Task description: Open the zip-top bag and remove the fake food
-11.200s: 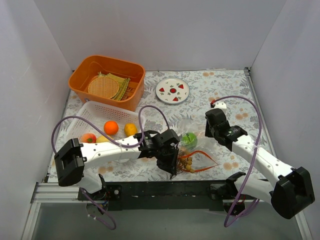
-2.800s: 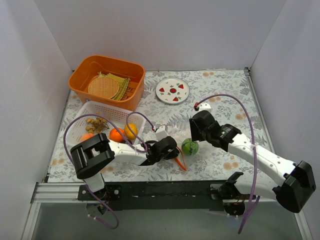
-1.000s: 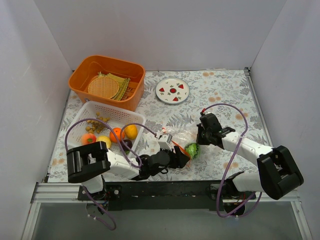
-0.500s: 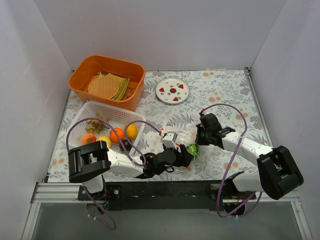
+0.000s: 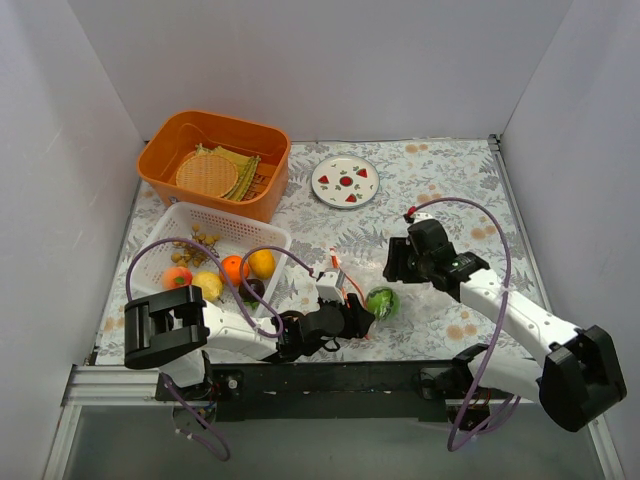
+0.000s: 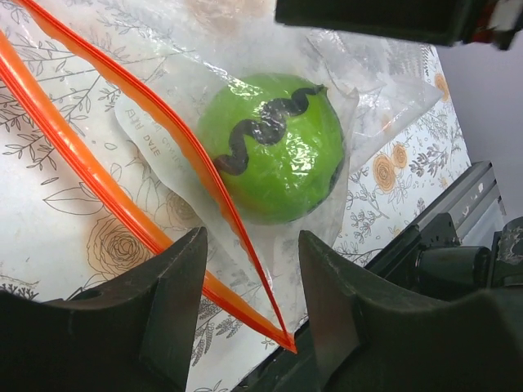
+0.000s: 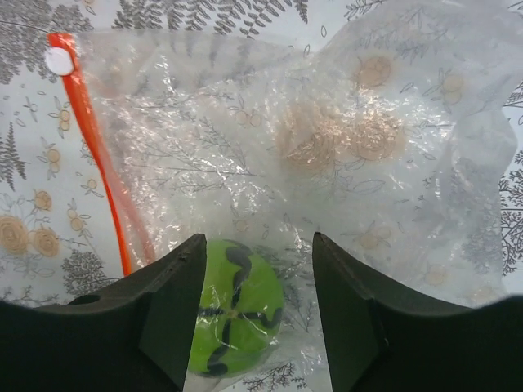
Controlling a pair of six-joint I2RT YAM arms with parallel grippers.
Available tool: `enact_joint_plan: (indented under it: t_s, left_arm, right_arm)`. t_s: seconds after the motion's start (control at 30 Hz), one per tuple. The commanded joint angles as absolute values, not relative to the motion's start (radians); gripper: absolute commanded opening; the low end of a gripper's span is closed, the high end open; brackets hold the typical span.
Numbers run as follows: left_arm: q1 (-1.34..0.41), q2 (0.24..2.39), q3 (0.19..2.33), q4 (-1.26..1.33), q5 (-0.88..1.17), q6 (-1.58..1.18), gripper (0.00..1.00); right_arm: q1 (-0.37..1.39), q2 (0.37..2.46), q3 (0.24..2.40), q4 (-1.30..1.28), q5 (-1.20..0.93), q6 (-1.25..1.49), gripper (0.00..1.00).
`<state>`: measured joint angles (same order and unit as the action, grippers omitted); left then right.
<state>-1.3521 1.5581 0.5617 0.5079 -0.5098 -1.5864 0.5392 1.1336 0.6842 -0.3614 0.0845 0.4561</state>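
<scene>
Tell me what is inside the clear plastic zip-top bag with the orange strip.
Only a green ball with black wavy lines. Its underside is hidden; no other piece shows.

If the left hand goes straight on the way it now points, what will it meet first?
Most likely the zip-top bag: its orange zip strip crosses ahead of the left hand. The green ball lies just behind, inside the film.

The zip-top bag [image 7: 327, 139], clear and crinkled, lay flat on the flowered surface [image 5: 450, 180] with its red-orange zip strip [image 7: 94, 147] parted and the mouth open. 1 piece of fake food, a green ball [image 6: 274, 147] marked with wavy black lines, sat inside it close to the strip. Other pieces lay in the white basket [image 5: 215, 215]: an orange fruit [image 5: 234, 269], a yellower fruit [image 5: 262, 263], a lemon [image 5: 208, 286] and tan bits [image 5: 200, 243].
</scene>
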Motion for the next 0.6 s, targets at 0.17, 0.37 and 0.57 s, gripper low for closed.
enact_joint_plan:
  t_s: [0.17, 0.37, 0.57]
  left_arm:
    - [-1.359, 1.54, 0.558, 0.515, -0.546, -1.608, 0.47]
    - [-1.361, 1.549, 0.555, 0.525, -0.545, -1.621, 0.47]
    - [-1.362, 1.552, 0.551, 0.529, -0.541, -1.624, 0.47]
  right_arm:
    - [0.6, 0.996, 0.744, -0.534, 0.152, 0.492, 0.66]
    - [0.687, 0.949, 0.701, -0.534, 0.164, 0.564, 0.69]
    - [0.699, 0.959, 0.6, -0.427, 0.179, 0.618, 0.63]
